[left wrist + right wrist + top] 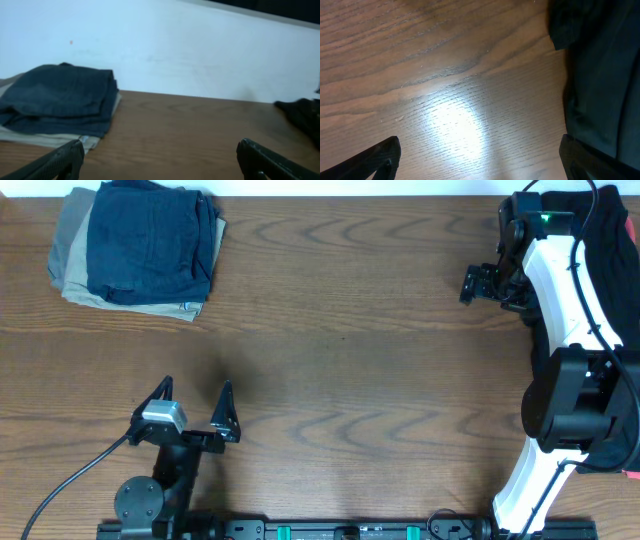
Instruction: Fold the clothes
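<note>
A folded stack of clothes lies at the table's far left, with navy-blue shorts (150, 242) on top of khaki and grey shorts (75, 250). In the left wrist view the navy shorts (60, 97) rest ahead and to the left on the pale khaki pair (45, 139). My left gripper (196, 388) (160, 160) stands open near the front edge, nothing between its fingers. A black garment (612, 240) (602, 75) lies at the far right, partly under the right arm. My right gripper (487, 283) (480, 160) hangs open over bare wood just left of that garment.
The wooden table (350, 360) spreads between the two piles. The white right arm (565, 300) reaches from the front right toward the back. A cable (70, 480) trails from the left gripper. A white wall (200, 50) rises behind the table.
</note>
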